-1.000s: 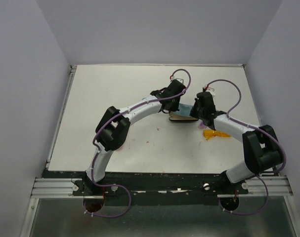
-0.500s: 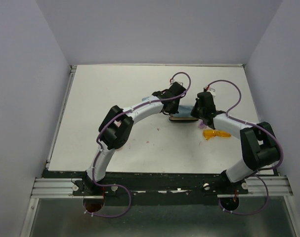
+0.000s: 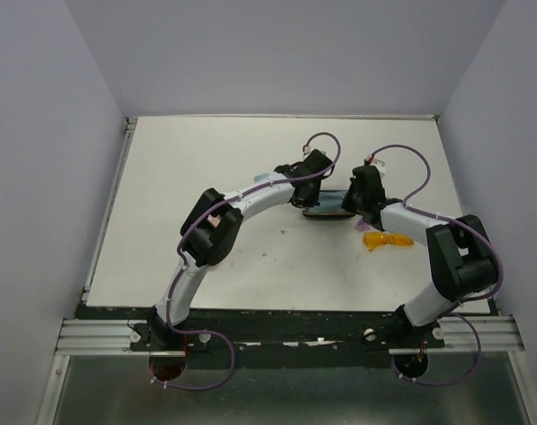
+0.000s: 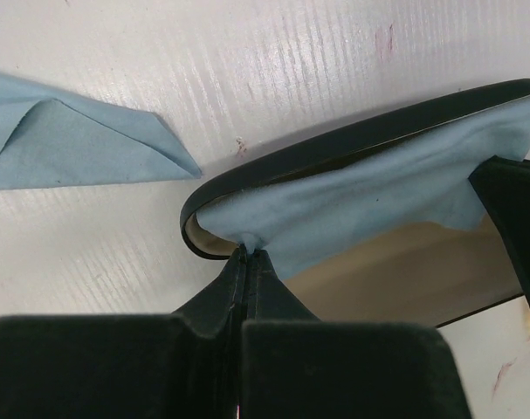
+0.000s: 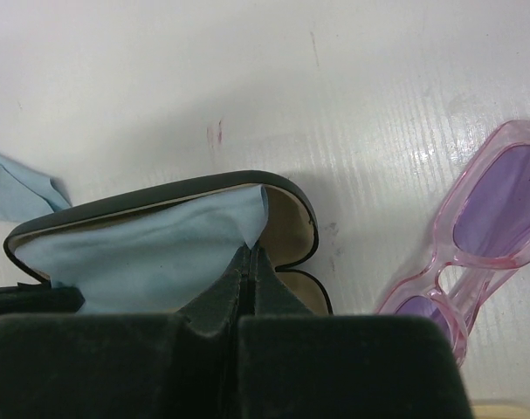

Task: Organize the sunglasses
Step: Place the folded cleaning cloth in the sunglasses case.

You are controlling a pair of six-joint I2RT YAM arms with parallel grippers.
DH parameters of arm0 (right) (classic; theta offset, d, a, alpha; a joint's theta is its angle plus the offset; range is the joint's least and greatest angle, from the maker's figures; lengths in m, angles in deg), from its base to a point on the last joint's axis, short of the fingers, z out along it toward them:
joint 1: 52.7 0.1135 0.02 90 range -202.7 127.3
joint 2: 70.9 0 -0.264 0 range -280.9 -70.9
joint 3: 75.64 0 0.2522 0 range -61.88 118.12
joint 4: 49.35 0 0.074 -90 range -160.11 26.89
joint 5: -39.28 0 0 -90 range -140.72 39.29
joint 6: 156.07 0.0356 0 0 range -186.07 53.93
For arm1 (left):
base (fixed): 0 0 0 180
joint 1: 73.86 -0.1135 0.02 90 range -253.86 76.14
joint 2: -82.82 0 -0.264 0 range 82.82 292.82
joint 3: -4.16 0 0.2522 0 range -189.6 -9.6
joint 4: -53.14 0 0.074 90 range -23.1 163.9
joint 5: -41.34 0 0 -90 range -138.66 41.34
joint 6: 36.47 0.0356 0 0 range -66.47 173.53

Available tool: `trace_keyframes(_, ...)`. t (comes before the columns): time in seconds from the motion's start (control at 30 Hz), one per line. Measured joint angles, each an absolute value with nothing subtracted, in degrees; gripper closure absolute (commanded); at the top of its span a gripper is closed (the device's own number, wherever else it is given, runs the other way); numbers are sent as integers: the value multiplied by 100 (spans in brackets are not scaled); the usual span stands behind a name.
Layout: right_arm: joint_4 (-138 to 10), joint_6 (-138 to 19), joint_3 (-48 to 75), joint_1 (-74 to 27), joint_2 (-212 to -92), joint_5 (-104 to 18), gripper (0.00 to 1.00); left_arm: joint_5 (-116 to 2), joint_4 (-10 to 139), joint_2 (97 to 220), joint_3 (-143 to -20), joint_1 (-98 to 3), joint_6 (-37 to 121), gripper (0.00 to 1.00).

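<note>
Blk case, cream lining. In it the cloth, lt blue, plain — loose cloth same blue. Sunglasses: pink pair translucent w/ purple lenses; orange pair clear orange. White table — faint ribbing, reddish specks.

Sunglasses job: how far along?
Done: black case lies open. In hand: left claw and right claw each pinch the blue cloth spread over it. Left: pink glasses and orange glasses both lie outside the case.
</note>
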State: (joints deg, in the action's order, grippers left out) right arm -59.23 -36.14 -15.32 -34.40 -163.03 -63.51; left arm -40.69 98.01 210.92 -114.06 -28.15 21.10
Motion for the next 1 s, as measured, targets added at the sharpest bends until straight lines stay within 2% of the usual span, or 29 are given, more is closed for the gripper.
trace_keyframes(0.17, -5869, -3612, -1532, -3446, -16317, -6347, 99, -4067, 10027, 21194, -11690, -2826, 2010, 100)
trace_keyframes(0.33, -5805, -3607, -1532, -3468, -16371, -6332, 99, -4074, 10269, 21253, -11929, -2856, 1892, 95)
trace_keyframes(0.53, -5803, -3601, -1532, -3475, -16400, -6329, 95, -4076, 10610, 21457, -12344, -2922, 1765, 94)
trace_keyframes(0.7, -5803, -3559, -1529, -3477, -16404, -6316, 94, -4174, 10794, 21507, -12359, -2939, 1660, 87)
trace_keyframes(0.83, -5801, -3539, -1510, -3477, -16435, -6288, 90, -4233, 10947, 21518, -12359, -2939, 1601, 78)
trace_keyframes(1.0, -5803, -3502, -1508, -3479, -16446, -6290, 82, -4257, 11076, 21529, -12451, -2939, 1592, 73)
